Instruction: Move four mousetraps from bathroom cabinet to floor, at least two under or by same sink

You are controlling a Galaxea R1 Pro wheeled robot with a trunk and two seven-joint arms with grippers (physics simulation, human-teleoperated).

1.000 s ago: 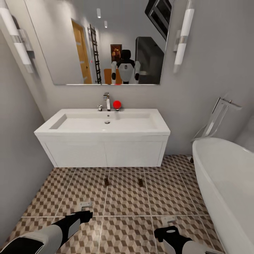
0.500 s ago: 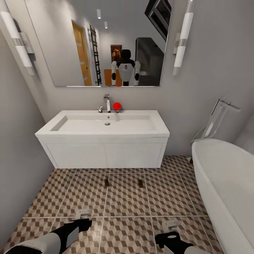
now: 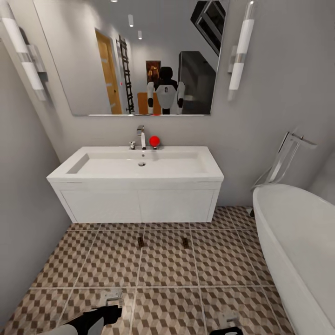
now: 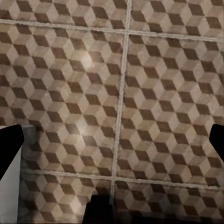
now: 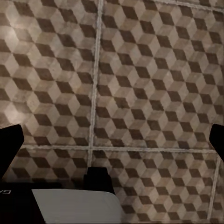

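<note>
Far left in head view: grey wall w/ a white tube wall light (image 3: pixel 25 56). Low down, left gripper (image 3: pixel 110 298) hangs over the bathroom floor (image 3: pixel 167 265), black fingers pointing fwd, pale arm behind. Left wrist view: the two dark fingertips (image 4: pixel 9 149) sit at opposite edges of frame, so jaws spread wide, nothing between them but patterned tile (image 4: pixel 70 84) and grout lines.

Centre: bathroom sink (image 3: pixel 139 164), wide white trough on white vanity, chrome tap (image 3: pixel 140 136) at the back edge, a red ball (image 3: pixel 154 140) just beside the tap. Mirror (image 3: pixel 135 56) above reflects the robot. On the floor just in front of the vanity lie two small dark items, prob. mousetraps: one (image 3: pixel 140 241) left of centre, the other (image 3: pixel 185 242) to its right, apart from each other, both flat on the tile; too small to make out details.

Right: right gripper (image 3: pixel 229 321) barely pokes in at the bottom edge of head view. Right wrist view: dark fingertips (image 5: pixel 10 144) at both frame edges, wide apart, holding nothing, tile below. Beyond, a second wall light (image 3: pixel 241 51), floor-standing chrome tap (image 3: pixel 286 156), and white bathtub (image 3: pixel 298 251) along the right side.
</note>
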